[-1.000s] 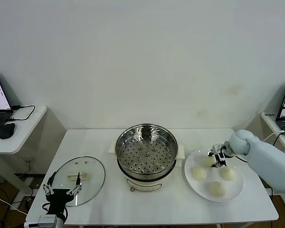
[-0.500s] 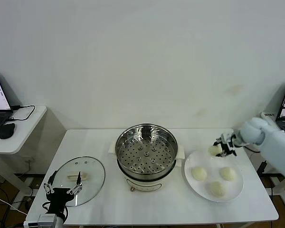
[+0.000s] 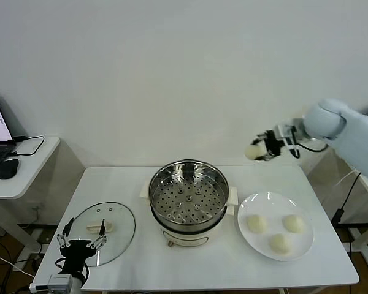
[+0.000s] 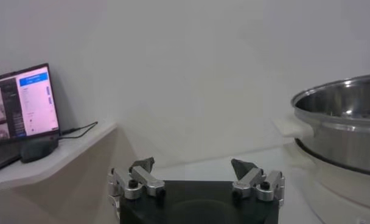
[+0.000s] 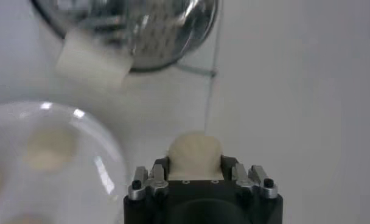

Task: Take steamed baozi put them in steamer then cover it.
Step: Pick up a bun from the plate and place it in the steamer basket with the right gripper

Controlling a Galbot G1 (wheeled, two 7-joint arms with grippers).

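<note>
My right gripper [image 3: 262, 149] is shut on one cream-white baozi [image 3: 254, 151] and holds it high in the air, to the right of the steamer and behind the plate. In the right wrist view the baozi [image 5: 195, 154] sits between the jaws of my right gripper [image 5: 195, 165]. Three more baozi [image 3: 257, 223] lie on the white plate [image 3: 303, 245]. The steel steamer [image 3: 189, 192] stands mid-table with its perforated tray bare. The glass cover [image 3: 102, 229] lies flat at the front left. My left gripper [image 3: 81, 244] is open over the cover's near edge, and it also shows in the left wrist view [image 4: 193, 172].
A side table [image 3: 15, 177] with a laptop and mouse stands at the left. The steamer's rim [image 4: 340, 115] shows in the left wrist view. The white wall rises behind the table.
My right gripper lifted one baozi off the plate and carried it up and leftward toward the steamer. The left arm has not moved.
</note>
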